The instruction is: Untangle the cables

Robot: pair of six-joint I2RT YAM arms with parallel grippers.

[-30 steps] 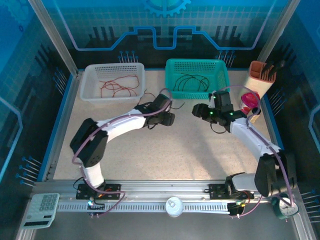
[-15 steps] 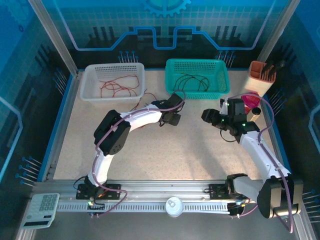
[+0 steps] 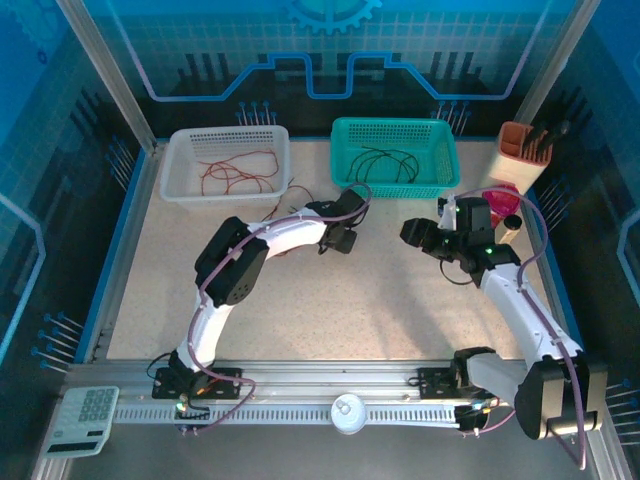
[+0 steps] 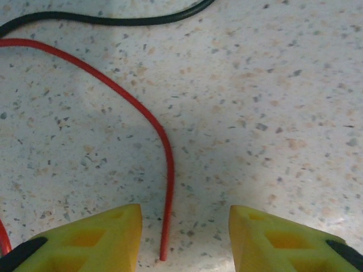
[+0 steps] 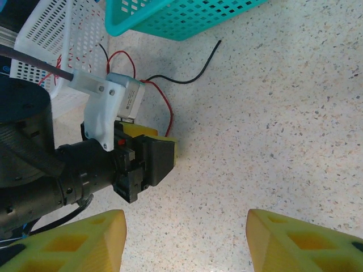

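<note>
The left gripper (image 4: pixel 184 226) has shifted toward the table's (image 3: pixel 330 310) middle, jaws apart astride a red cable (image 4: pixel 168 170), seemingly ungripped; the right gripper (image 5: pixel 184 238) gapes empty.

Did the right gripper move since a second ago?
Yes. The right gripper slid a little to the right and nearer the arm bases, away from the teal plastic basket.

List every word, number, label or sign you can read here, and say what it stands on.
No text in these pictures is legible.
Calculator keys: markings too small to read.
Gear emblem on the back panel: a picture sign, no letters visible.
</note>
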